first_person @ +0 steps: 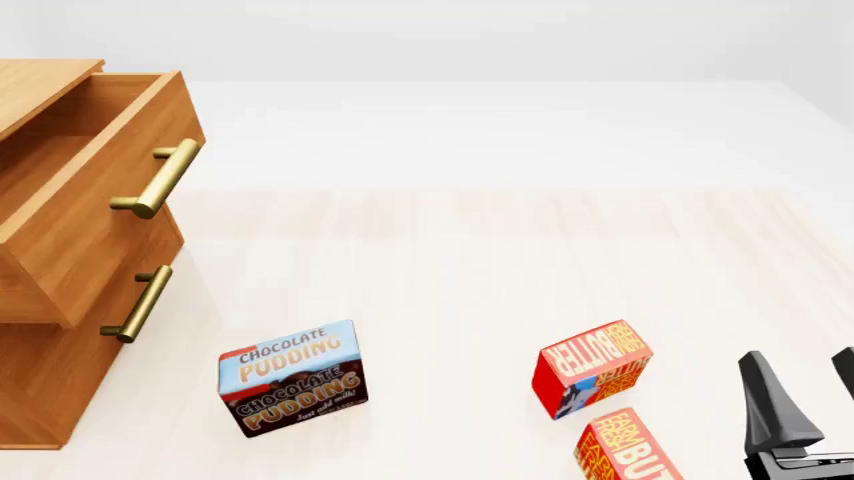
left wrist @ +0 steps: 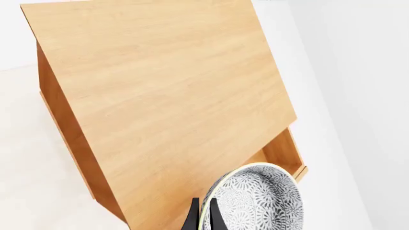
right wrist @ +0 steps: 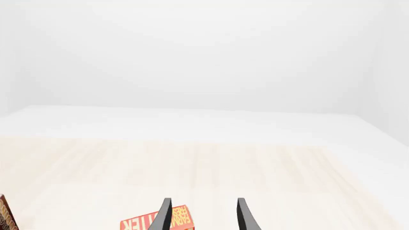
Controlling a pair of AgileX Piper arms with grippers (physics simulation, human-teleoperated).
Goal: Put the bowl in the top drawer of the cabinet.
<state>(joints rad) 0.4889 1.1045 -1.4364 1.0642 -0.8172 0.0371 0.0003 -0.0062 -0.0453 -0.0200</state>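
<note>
In the left wrist view the bowl (left wrist: 262, 201), white-grey with a dark lace pattern, hangs tilted on edge above the cabinet (left wrist: 166, 96). My left gripper (left wrist: 204, 203) is shut on its rim. Just beyond the bowl, the top drawer (left wrist: 282, 151) stands pulled out, with part of its inside showing. The front view shows the cabinet (first_person: 40, 390) at the left, its top drawer (first_person: 94, 215) open, with a brass handle (first_person: 158, 180). Neither the bowl nor the left gripper shows there. My right gripper (first_person: 806, 385) is open and low at the near right, holding nothing.
The lower drawer's handle (first_person: 138, 303) sits under the open one. A chocolate pudding box (first_person: 291, 377) stands in front of the cabinet. Two red butter boxes (first_person: 594, 368) (first_person: 627, 450) lie near the right gripper, one showing below its fingers (right wrist: 156, 221).
</note>
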